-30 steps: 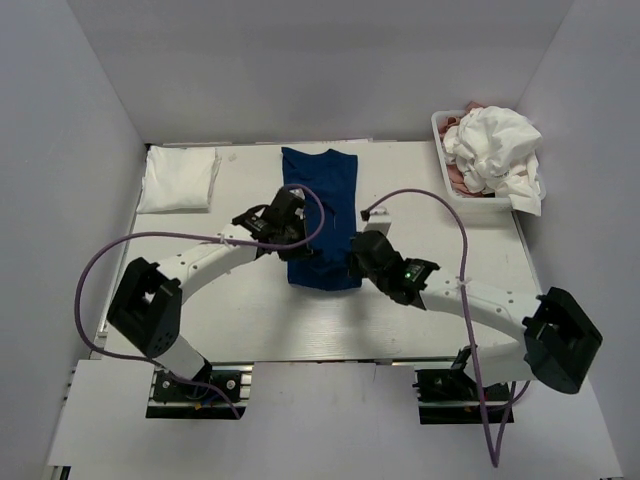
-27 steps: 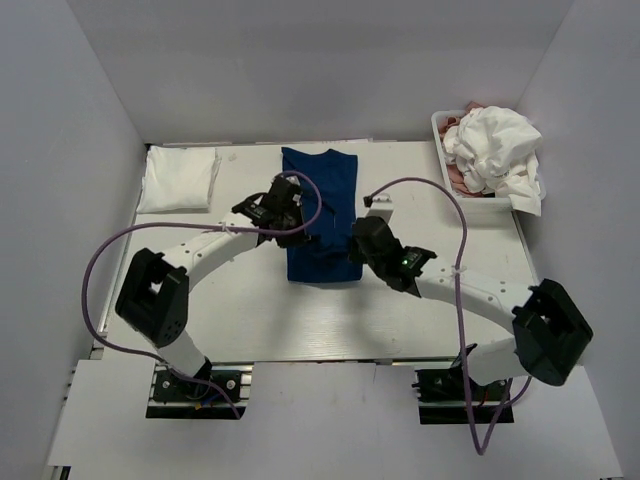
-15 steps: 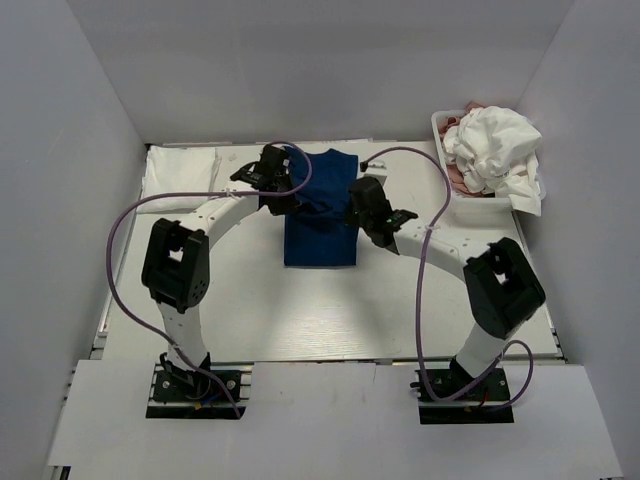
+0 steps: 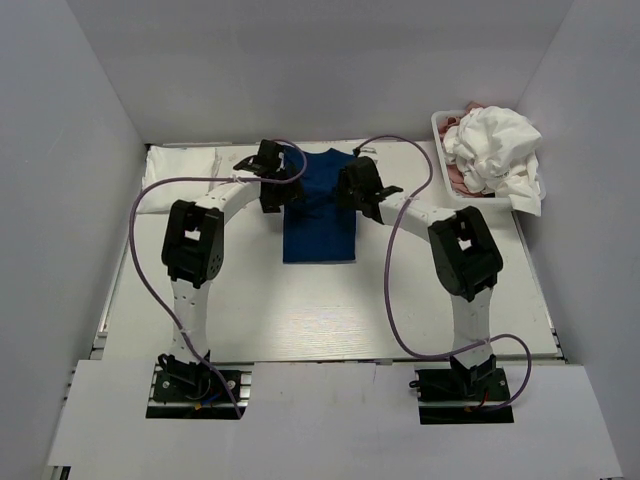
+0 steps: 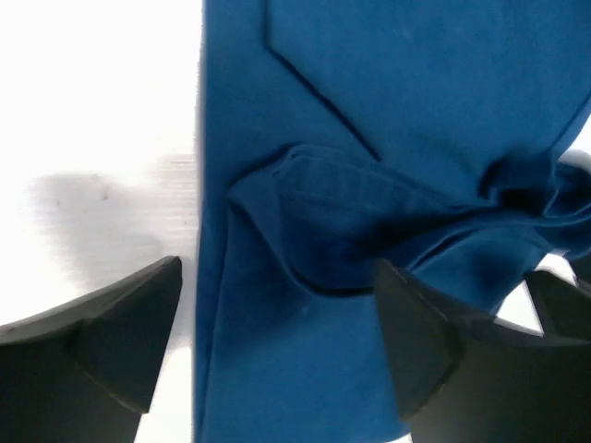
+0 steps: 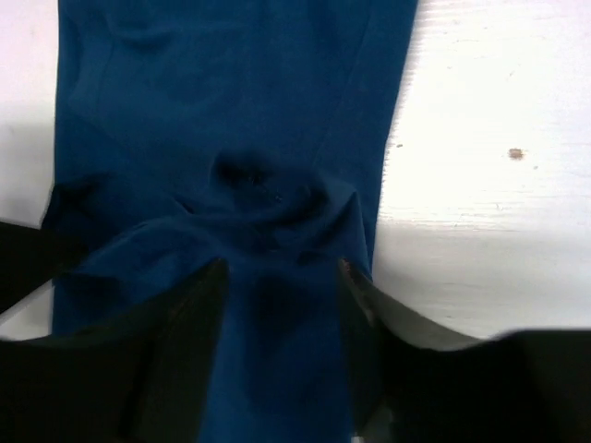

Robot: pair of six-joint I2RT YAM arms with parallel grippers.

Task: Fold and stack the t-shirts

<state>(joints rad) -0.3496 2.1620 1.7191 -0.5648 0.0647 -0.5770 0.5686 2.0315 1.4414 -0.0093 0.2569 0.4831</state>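
Navy t-shirt (image 4: 320,225) — loose under left gripper (image 5: 277,272), right gripper (image 6: 282,268)

Navy t-shirt (image 4: 320,215): cloth, matt, soft, with rumpled folds across its middle. Table (image 4: 300,310): white, matt, faintly streaked; one small dark speck on it in the right wrist view. Left gripper (image 5: 277,314) and right gripper (image 6: 277,314): fingers (image 5: 111,341) of smooth matt black plastic. Basket (image 4: 441,145), far right: white plastic. In it a crumpled white t-shirt (image 4: 495,145), matt cloth. Cables (image 4: 386,290): smooth purple sheath.
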